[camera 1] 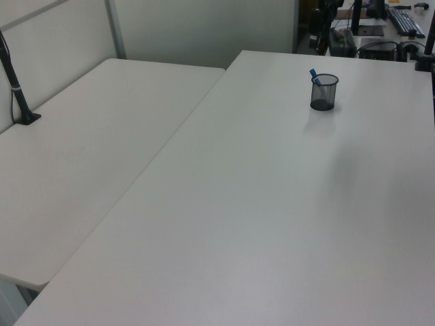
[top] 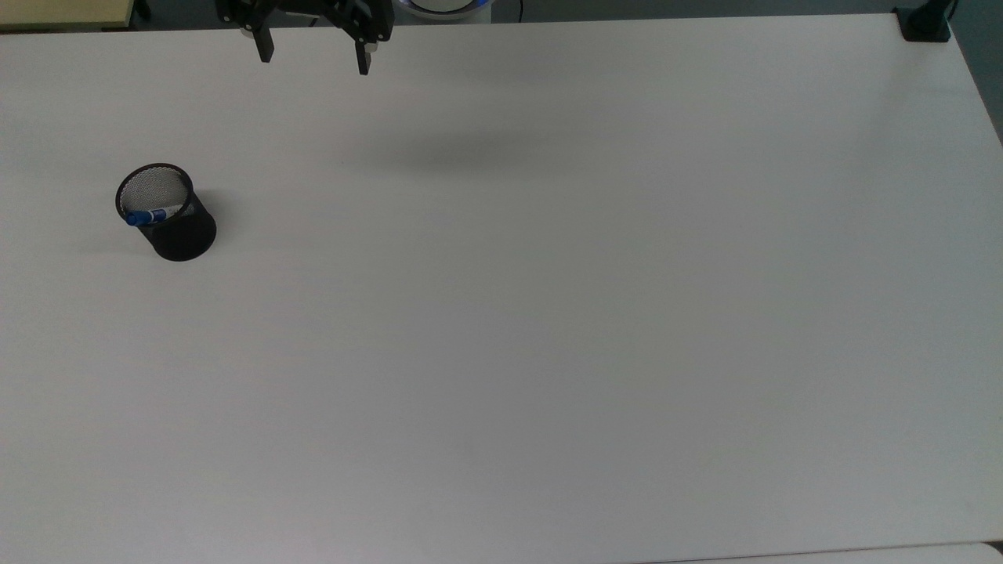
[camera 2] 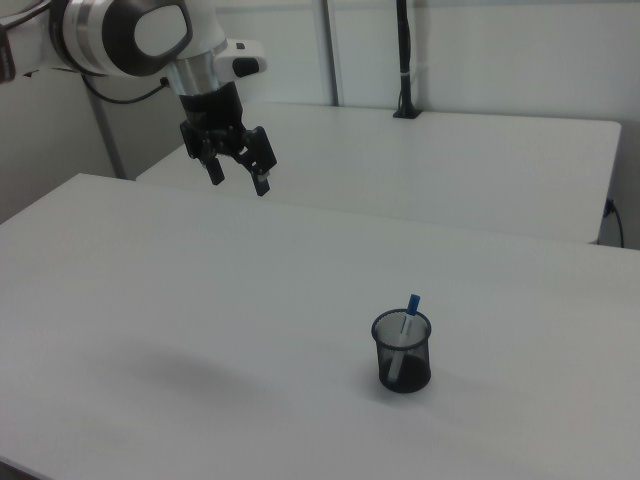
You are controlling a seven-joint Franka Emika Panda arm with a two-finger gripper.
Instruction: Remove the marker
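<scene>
Right view, near to far. A black mesh cup (camera 2: 402, 353) stands on the white tabletop (camera 2: 200, 300), and the marker (camera 2: 408, 322) leans inside it, blue cap uppermost and just clearing the rim (long axis near upright, tilted slightly). Its label is too small to read. Farther back, to the right view's left, the tool (camera 2: 238, 175) hangs high and released, holding nothing. The marker lies well apart, nearer and to the right view's right.
</scene>
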